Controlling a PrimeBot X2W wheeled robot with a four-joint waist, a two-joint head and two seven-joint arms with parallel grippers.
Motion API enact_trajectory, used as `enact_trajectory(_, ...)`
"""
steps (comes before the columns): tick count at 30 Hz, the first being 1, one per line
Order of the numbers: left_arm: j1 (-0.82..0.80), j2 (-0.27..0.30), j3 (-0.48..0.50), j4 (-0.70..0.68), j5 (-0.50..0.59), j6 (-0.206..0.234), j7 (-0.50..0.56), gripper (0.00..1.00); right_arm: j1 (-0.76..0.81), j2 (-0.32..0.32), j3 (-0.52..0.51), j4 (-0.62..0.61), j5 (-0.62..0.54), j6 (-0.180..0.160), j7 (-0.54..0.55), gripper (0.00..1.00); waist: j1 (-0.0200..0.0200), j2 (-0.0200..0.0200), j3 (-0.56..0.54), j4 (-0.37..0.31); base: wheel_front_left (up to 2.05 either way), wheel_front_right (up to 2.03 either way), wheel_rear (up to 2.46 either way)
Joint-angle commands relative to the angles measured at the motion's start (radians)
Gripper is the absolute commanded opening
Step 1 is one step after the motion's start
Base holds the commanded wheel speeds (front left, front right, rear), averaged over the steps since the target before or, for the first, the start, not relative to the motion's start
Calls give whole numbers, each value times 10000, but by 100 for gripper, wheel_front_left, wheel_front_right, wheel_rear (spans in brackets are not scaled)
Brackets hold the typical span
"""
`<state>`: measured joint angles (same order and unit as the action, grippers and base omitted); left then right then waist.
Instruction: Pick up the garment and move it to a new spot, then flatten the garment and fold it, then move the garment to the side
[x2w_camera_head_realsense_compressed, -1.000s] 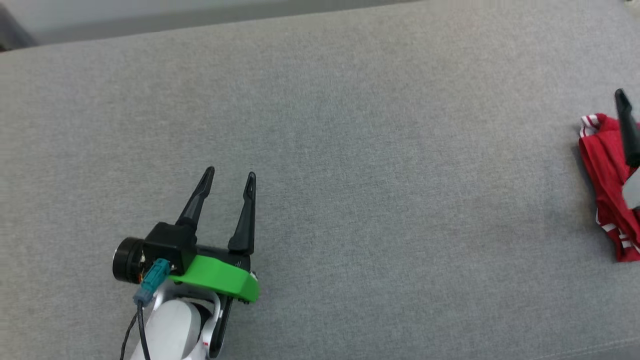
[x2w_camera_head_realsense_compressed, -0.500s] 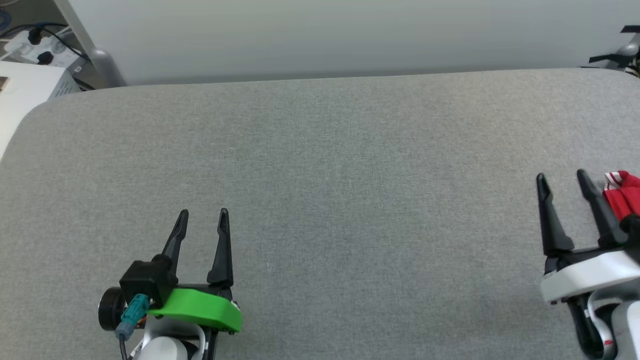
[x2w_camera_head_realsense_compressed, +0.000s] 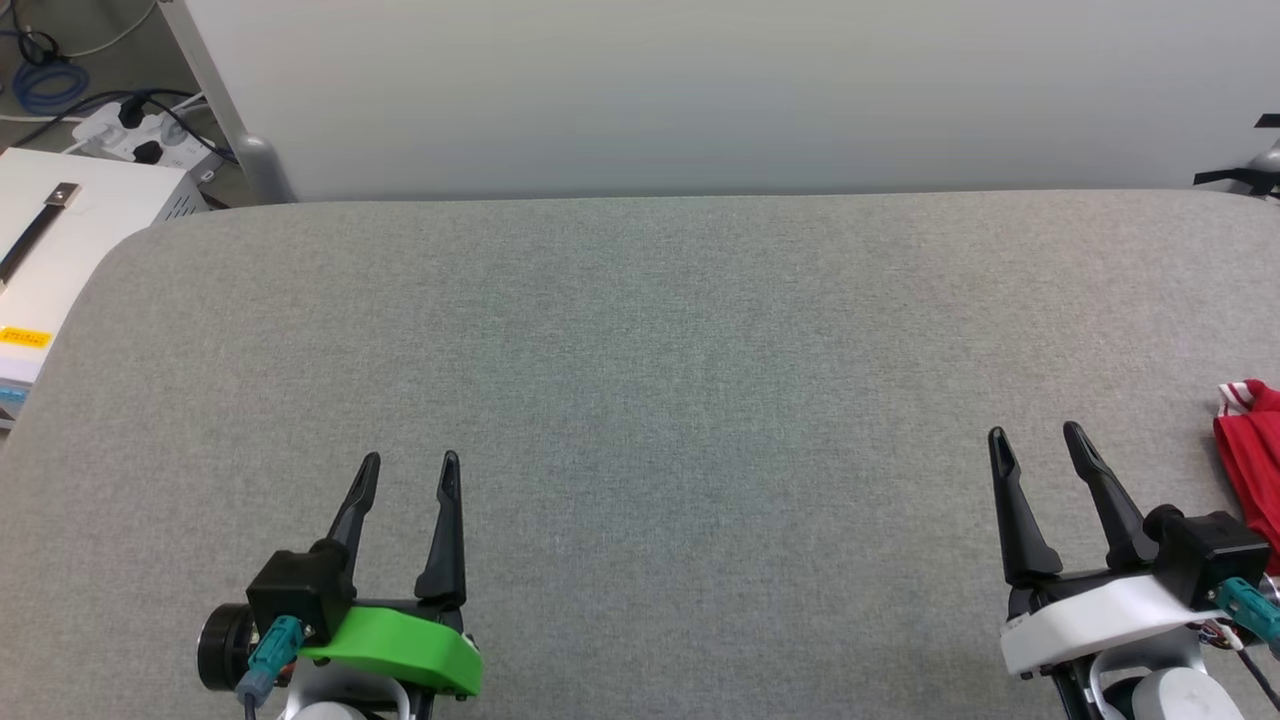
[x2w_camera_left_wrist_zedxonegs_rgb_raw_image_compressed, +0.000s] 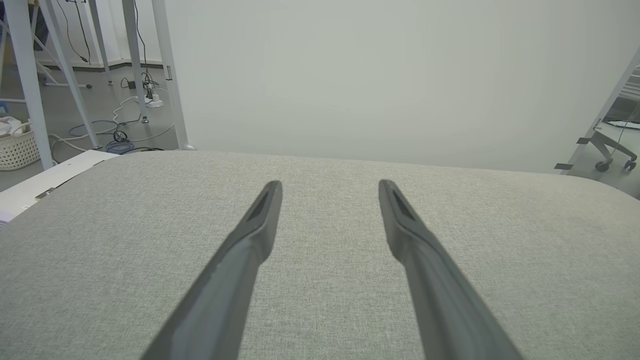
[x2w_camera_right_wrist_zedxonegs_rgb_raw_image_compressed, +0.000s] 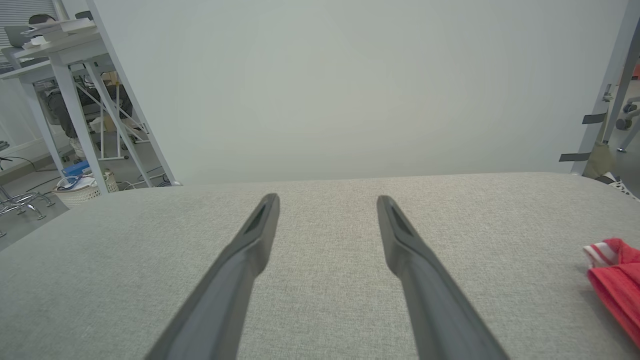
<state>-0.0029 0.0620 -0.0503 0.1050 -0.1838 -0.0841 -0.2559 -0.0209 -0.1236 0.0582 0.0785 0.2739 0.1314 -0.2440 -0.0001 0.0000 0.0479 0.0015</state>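
garment (x2w_camera_head_realsense_compressed: 1255, 470): at 3 o'clock edge of pad (x2w_camera_head_realsense_compressed: 640, 350), mostly cut off | right gripper (x2w_camera_head_realsense_compressed: 1035, 432) at 5 o'clock, left gripper (x2w_camera_head_realsense_compressed: 408, 462) at 7 o'clock, both spread, empty | progress: garment lies aside; folded or not, I cannot tell

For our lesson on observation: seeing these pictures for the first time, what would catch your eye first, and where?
The red garment stands out, lying at the right edge of the head view on the grey padded surface, apart from the right pincer. Next come both open, empty pincers at the bottom, the left pincer on a bright green mount.
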Motion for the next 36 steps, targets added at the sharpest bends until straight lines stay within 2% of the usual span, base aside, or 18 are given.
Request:
enact_trajectory(1, 138, -58, 55, -7, 62, -67, -58, 100, 130, 21, 14, 53, -60, -7, -103, 100, 1, 0, -15, -5, 0, 0, 0)
enact_trajectory(14, 159, -112, 183, -63, 64, -191, -58, 100, 105, 28, 43, 140, -42, -7, -154, 100, 1, 0, -20, -25, 0, 0, 0)
enact_trajectory(15, 24, -65, 176, -35, 23, -165, 0, 0, 2, 0, 36, 128, 0, 0, -73, 0, 1, 0, -18, -26, 0, 0, 0)
enact_trajectory(36, 21, -71, 221, -174, 281, -20, 377, 0, 30, 99, -53, -3, -387, -1, 291, 0, 1, 0, -85, -25, 0, 0, 0)
